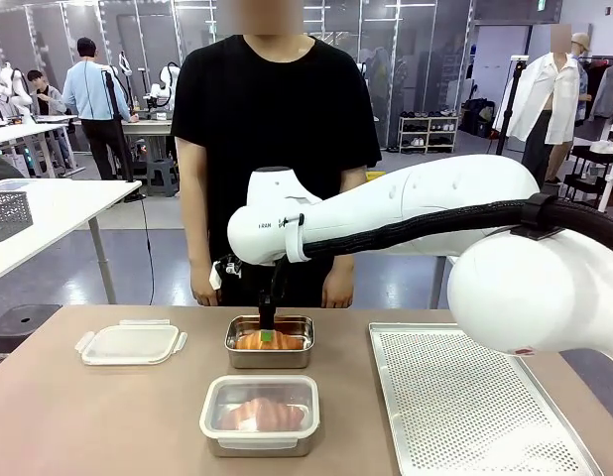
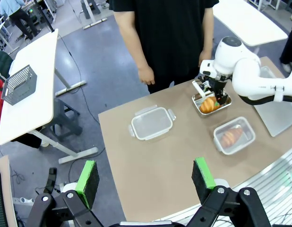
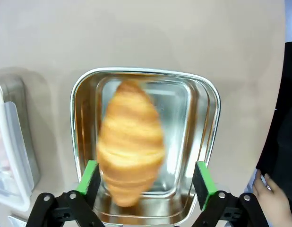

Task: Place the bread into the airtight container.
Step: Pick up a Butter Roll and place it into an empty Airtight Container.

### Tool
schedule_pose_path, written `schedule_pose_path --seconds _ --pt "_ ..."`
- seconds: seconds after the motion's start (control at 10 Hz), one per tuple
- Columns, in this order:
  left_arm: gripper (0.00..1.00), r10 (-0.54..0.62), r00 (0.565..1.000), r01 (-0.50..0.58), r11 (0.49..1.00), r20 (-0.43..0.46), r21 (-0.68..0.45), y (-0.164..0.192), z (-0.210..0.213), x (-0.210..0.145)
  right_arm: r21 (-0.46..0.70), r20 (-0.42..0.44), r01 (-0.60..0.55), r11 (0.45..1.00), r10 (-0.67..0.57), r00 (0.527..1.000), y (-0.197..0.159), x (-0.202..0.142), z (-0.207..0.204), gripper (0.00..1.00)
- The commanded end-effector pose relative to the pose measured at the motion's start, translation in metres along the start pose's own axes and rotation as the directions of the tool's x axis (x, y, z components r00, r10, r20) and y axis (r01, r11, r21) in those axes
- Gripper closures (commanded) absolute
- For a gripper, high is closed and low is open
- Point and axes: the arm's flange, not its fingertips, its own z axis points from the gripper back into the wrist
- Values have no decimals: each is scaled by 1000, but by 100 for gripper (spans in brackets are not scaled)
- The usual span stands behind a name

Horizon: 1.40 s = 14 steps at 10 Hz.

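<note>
One croissant [image 3: 130, 146] lies lengthwise in the steel tin [image 3: 206, 127] right beneath the right tool [image 3: 145, 182], whose jaws stand wide, empty, straddling its width.

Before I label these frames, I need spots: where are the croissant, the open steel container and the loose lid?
croissant [image 3: 130, 146], right wrist view, middle of its crust.
steel container [image 3: 207, 123], right wrist view, bare inner wall.
lid [image 1: 130, 343], front view, centre of its clear panel.
</note>
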Motion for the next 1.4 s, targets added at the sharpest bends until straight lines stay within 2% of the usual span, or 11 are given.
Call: schedule_pose_path --seconds 0.0,0.3,0.4,1.3 --pt "0 0 1000 0 1000 0 1 1 0 1 -11 -34 36 999 -37 999 -1 3 8 0" --pt "0 0 1000 0 1000 0 1 1 0 1 -10 -35 45 999 -45 998 -2 -2 11 0" --pt "0 0 1000 0 1000 0 1 1 0 1 -3 0 6 1000 -6 1000 -1 -1 4 0" --pt "0 0 1000 0 1000 0 1 1 0 1 -3 0 6 1000 -6 1000 -1 -1 4 0"
